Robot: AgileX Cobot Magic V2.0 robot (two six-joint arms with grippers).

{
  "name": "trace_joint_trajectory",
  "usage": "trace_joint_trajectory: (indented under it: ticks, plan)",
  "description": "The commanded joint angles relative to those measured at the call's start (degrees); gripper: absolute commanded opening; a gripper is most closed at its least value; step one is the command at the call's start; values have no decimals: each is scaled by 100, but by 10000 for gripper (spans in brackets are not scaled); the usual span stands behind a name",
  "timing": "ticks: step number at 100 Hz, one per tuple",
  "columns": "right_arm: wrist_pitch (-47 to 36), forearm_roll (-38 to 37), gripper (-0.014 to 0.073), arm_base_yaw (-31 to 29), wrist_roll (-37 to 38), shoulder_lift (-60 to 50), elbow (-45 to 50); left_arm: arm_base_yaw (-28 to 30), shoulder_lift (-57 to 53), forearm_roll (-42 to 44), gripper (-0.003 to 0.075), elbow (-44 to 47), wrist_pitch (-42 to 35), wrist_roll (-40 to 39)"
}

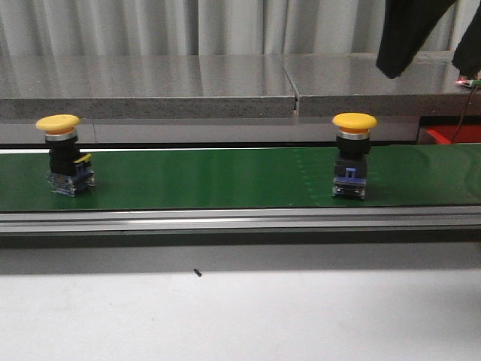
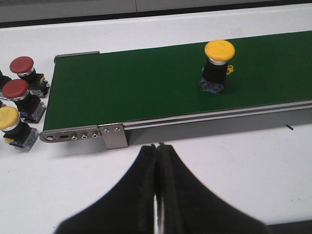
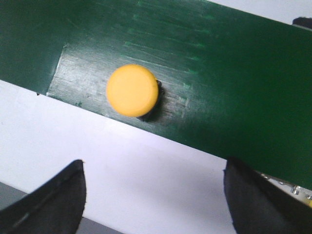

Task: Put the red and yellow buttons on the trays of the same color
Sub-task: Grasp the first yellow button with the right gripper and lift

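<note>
Two yellow-capped buttons stand upright on the green belt: the left one with a yellow side tab and the right one. The left one also shows in the left wrist view. My left gripper is shut and empty, over the white table in front of the belt's end. My right gripper is open and empty, high above the right button, seen from the top. Two red buttons and another yellow one stand on the table beside the belt's end. A red tray is partly in view behind the belt at the right.
The belt has a metal side rail and an end bracket. A grey stone ledge runs behind the belt. My right arm hangs dark at the top right. A small black speck lies on the white table.
</note>
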Motion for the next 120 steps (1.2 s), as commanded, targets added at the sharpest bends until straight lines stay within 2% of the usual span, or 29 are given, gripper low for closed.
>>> trace_joint_trajectory:
  ticks: [1,43,50,63,74,96,120]
  plan:
    - [121,36,582,3,-35,167,-436,-43,51,-103,-20,-149,-351,-19]
    - [229,-54,570,-13,6,1341,-1028,-43,51,-103,-20,-149,-351,-19]
    - [229,-122,507,-13,6,1431,-1028,-43,51,-103,-20,-149,-351,-19]
    - [239,-203,302,-13,6,1467,-1028,-43,51,-103,-20,-149,-351,-19]
    - [215,-256,221,-13,6,1459,-1028,-43,51,-103,-20,-149,-351,-19]
    - [315,-311,217,-145,6,1213,-1028,-43,51,-103,-20,-149,-351,-19]
    - [330,-316,217,-1119,-108,580,-1022,-43,51,-103,-20,-149,-351,-19]
